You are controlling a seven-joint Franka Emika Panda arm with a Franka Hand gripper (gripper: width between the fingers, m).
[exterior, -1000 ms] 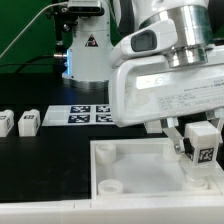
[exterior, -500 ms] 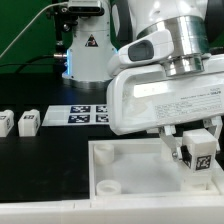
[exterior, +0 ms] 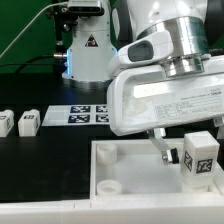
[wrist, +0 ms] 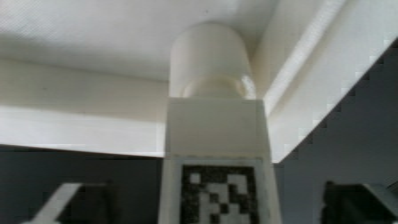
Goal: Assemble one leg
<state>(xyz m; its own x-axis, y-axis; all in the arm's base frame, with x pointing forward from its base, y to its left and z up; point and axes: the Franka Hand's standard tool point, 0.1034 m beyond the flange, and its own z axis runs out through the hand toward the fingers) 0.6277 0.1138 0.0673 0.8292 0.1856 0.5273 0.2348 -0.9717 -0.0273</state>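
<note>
Showing three legs (exterior: pixel 5 123) (exterior: pixel 28 122) (exterior: pixel 200 160); one gripper (exterior: pixel 192 150), parted

The leg (exterior: pixel 200 158) looks like smooth white plastic with a faint sheen, and the tag (wrist: pixel 217 197) on its face is matt black-and-white print. The tray (exterior: pixel 125 146) is the same smooth white plastic, softly shiny along its rim. The arm's casing (exterior: pixel 165 95) is glossy white plastic that catches the light. The worktop (exterior: pixel 40 170) is black and matt. The marker board (exterior: pixel 88 114) is a flat, matt white printed sheet. Two loose legs (exterior: pixel 29 122) look like dull white plastic.
</note>
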